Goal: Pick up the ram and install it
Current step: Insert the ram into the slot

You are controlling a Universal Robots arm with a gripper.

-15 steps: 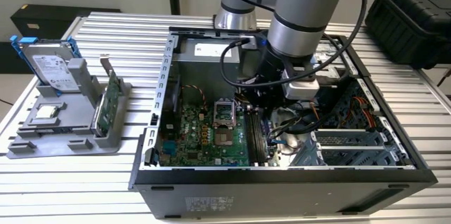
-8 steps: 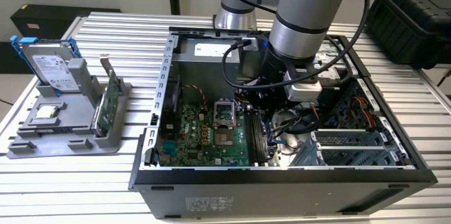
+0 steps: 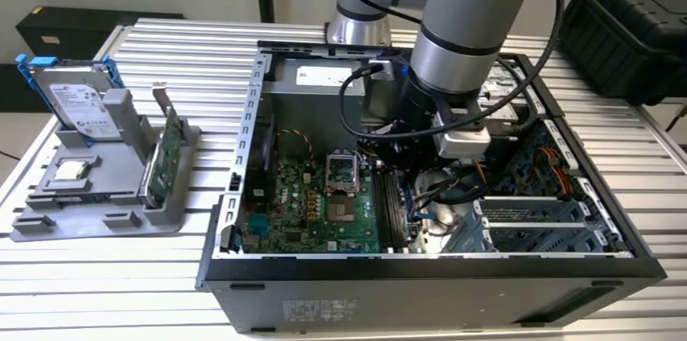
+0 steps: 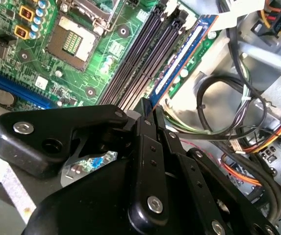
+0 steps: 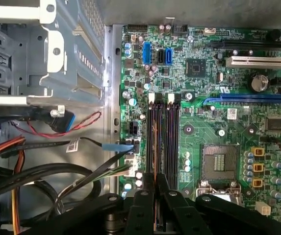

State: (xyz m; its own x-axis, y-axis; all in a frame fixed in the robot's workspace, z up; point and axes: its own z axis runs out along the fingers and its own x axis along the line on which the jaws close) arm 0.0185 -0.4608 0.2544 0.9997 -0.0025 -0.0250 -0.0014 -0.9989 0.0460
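Black linkage bars of the hand (image 4: pixel 147 115) crowd the foreground in both wrist views, its fingers (image 5: pixel 161 188) drawn close together with a thin edge-on strip between them. In the first wrist view that strip runs from the fingertips along the memory slots (image 5: pixel 162 132). In the second wrist view the ram (image 4: pixel 182 56) shows as a blue-green stick with a white label, standing on edge in the slot nearest the case cables, its near end right at the fingertips. Whether the pads are pinching it at its near end or have let go I cannot tell for certain, though they sit pressed nearly together over its line.

Beside the ram, the other dark slots lie empty, and beyond them is the bare processor socket (image 5: pixel 221 161) on the green motherboard (image 3: pixel 311 204).

In the exterior view the arm reaches down into the open computer case (image 3: pixel 429 277), which rests on the ribbed metal counter (image 3: pixel 108 277). Toward the exterior view's left stands a grey holder (image 3: pixel 96 212) with a hard drive (image 3: pixel 80 104) and a green card (image 3: pixel 161 164) in it.

By my judgement the pick-up is done and the stick is at its slot. Whether it is fully pressed home, with the end latches closed, cannot be made out.
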